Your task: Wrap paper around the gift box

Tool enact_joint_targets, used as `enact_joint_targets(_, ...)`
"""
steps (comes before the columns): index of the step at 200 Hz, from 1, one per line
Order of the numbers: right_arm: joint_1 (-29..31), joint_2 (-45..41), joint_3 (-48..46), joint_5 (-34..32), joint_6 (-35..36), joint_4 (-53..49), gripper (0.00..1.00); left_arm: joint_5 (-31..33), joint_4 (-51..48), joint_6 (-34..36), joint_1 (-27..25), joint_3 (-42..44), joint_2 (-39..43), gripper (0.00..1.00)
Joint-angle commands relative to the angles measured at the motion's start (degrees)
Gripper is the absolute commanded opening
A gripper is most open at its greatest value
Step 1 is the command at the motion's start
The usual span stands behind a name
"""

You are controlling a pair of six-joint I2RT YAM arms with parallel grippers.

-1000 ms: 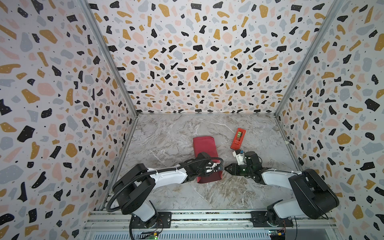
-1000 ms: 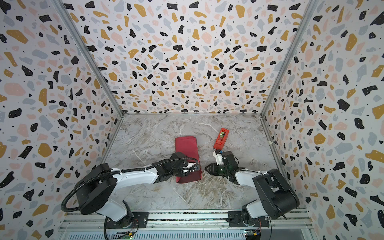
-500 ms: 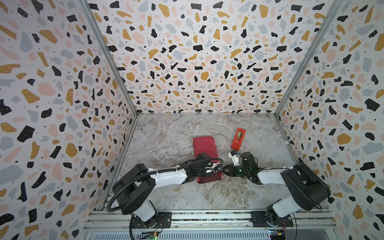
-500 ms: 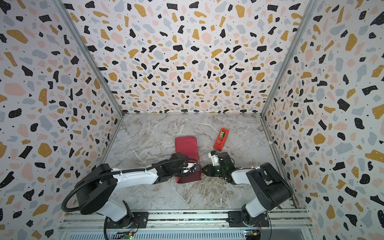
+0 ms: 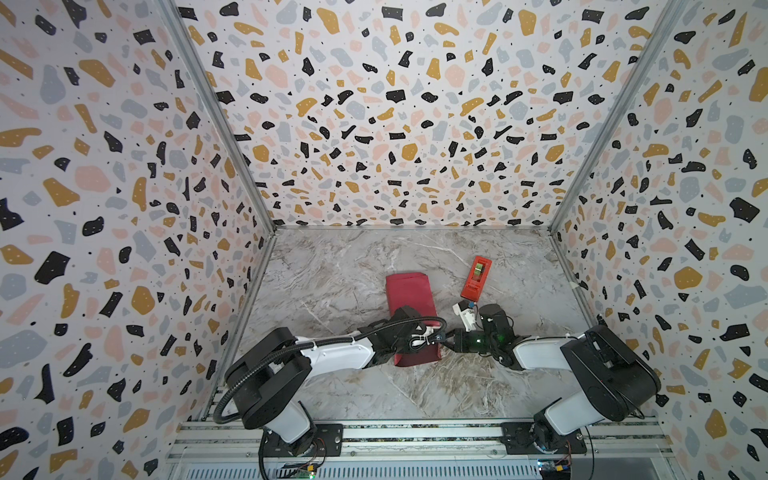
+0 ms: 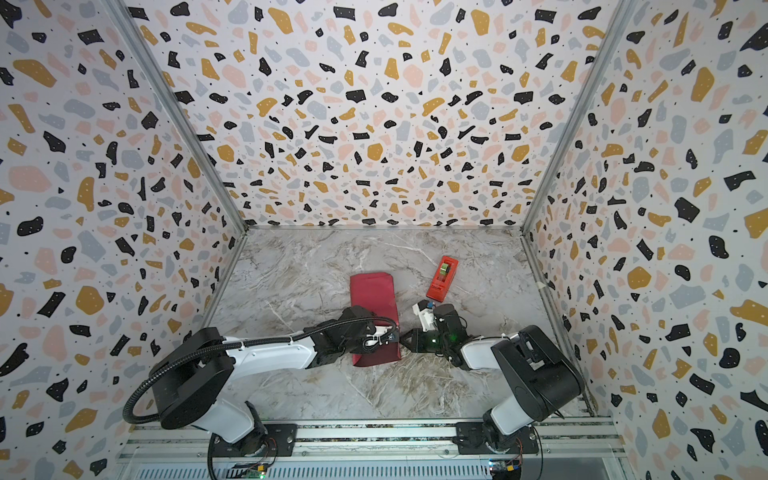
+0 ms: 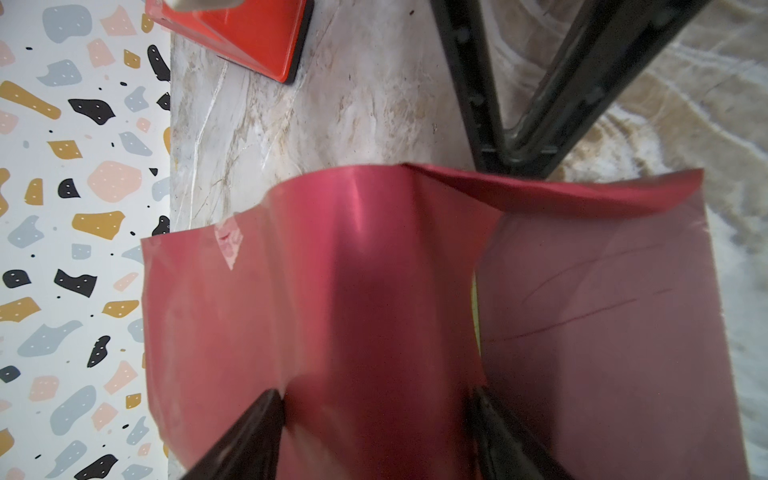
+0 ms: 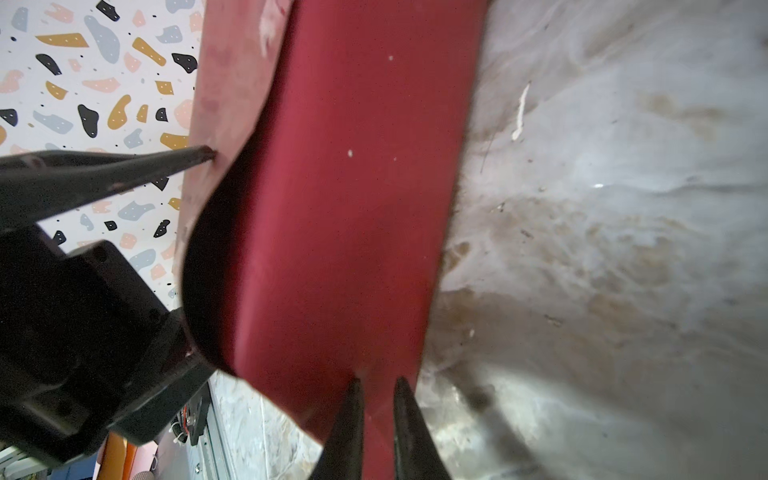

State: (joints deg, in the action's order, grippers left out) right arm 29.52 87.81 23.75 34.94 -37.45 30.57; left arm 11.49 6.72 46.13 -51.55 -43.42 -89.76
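Box (image 7: 476, 309) at middle of bench (image 5: 353, 266), under paper (image 5: 409, 291); only green sliver shows. Left hand (image 7: 380, 405) spread wide, clamping box through paper. Right hand (image 8: 376, 390) almost pressed together, pinching paper's right edge. Risk: hard pull tears paper, or pinch slips and wrap slackens.
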Motion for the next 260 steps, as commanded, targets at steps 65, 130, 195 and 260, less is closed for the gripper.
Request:
enact_joint_targets(65, 1.64, 1.21, 1.56, -0.31, -1.55, 2.56, 0.13, 0.47, -2.08, 0.27, -0.13, 1.58, -1.52, 0.71)
enact_joint_targets(130, 2.43, 2.08, 1.56, -0.49, -3.05, 4.27, 0.11, 0.47, -1.98, 0.1, -0.26, 1.75, -1.39, 0.71)
enact_joint_targets(195, 3.13, 3.05, 1.21, -2.05, -5.17, 6.75, 0.09, 0.56, -2.06, 0.19, -0.22, 1.76, -1.3, 0.71)
enact_joint_targets(260, 4.24, 4.6, 1.21, -4.33, -7.13, 9.08, 0.07, 0.36, -1.88, 0.11, -0.38, 1.93, -1.47, 0.71)
